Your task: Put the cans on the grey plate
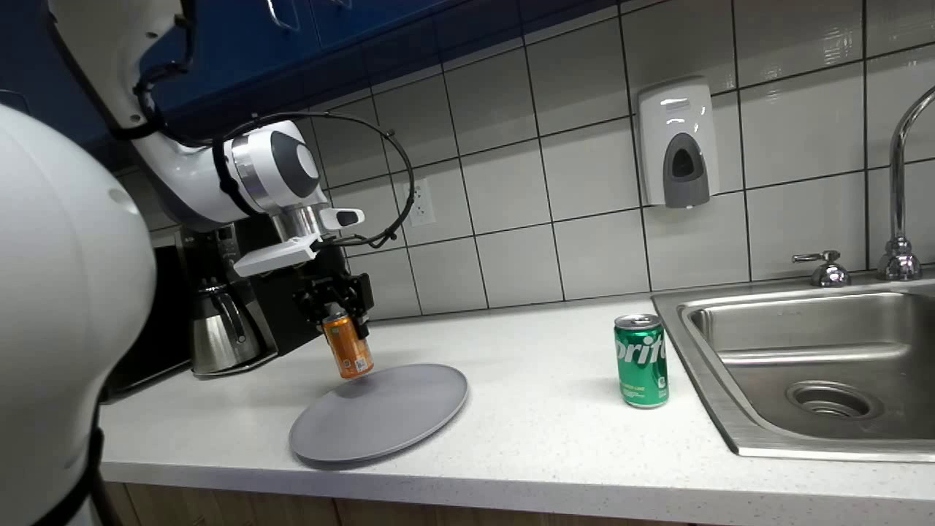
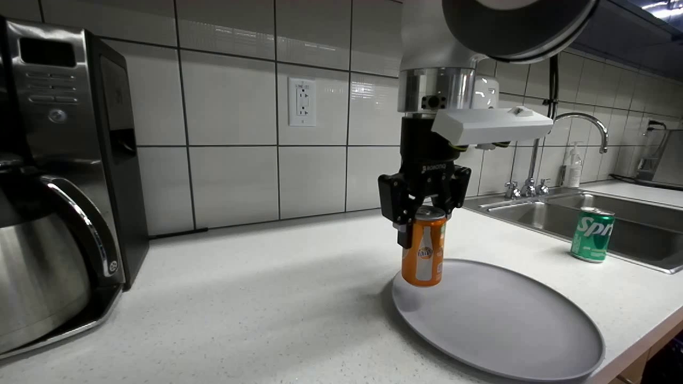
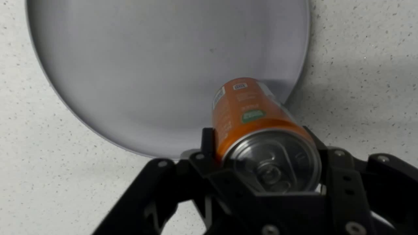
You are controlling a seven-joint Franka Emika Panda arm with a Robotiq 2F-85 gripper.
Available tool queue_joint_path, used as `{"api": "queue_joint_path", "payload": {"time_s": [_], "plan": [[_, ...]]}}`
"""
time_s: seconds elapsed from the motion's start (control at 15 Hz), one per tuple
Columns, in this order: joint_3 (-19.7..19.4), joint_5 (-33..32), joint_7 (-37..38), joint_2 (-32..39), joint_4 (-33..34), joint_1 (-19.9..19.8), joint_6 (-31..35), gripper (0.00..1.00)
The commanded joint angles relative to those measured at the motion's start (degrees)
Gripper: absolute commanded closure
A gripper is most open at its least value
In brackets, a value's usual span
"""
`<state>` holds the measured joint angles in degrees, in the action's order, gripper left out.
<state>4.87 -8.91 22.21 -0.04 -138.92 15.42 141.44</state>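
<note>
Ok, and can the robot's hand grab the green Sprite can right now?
Probably not yet: the hand is gripping the orange can, which should be released first. The green Sprite can itself stands upright beside the sink, with nothing visibly blocking it.

The counter [image 1: 526, 380] is white, and many small dark specks are visible in its surface. The grey plate [image 1: 380, 416] lies flat on it, near the front edge. The green can [image 1: 641, 365] stands upright on the counter, well apart from the plate and just beside the steel sink [image 1: 701, 365], which is set into this counter. On the plate's opposite side stands the coffee maker [image 2: 72, 138].
</note>
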Motion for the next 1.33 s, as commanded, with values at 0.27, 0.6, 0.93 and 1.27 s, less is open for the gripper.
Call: {"api": "queue_joint_path", "payload": {"time_s": [0.27,0.6,0.93,1.27], "plan": [[1.49,1.56,0.15,-3.17,-6.04,-3.25,4.30,0.62],[1.25,1.90,-0.71,-2.62,-7.55,-4.45,6.47,0.62],[1.24,2.36,-0.80,-3.54,-8.58,-5.00,7.71,0.01],[1.49,2.44,-0.76,-6.85,-9.47,-5.11,7.47,0.00]]}}
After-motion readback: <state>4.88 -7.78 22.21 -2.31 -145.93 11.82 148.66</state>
